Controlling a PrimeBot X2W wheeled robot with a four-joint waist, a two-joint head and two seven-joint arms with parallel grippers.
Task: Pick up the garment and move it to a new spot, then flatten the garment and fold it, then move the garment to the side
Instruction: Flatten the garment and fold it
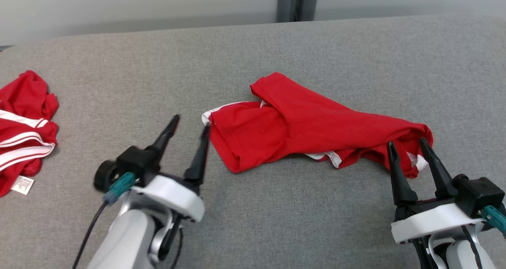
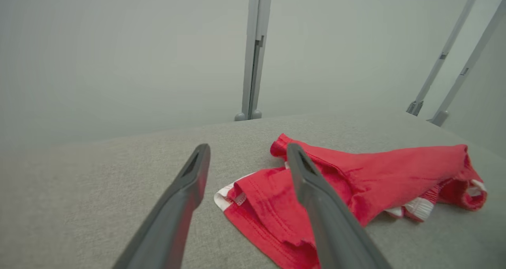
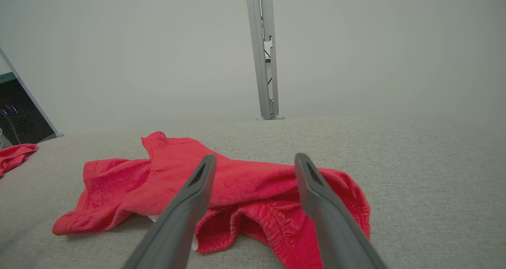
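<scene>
Flanking crumpled red garment (image 1: pixel 308 126): left end effector (image 1: pixel 191 122), right end effector (image 1: pixel 406 142), both spread, gripping nothing.

2 pale arms (image 1: pixel 126 233) rise from the lower corners. The left gripper (image 1: pixel 191 122) and right gripper (image 1: pixel 406 141) each spread 2 long dark fingers (image 1: pixel 166 132) apart, empty.

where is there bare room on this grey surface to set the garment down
Free: the far strip of the grey surface behind the red garment; the near patch between left gripper and right gripper; the gap between the striped garment and the left gripper. Crowded: centre and left edge.
</scene>
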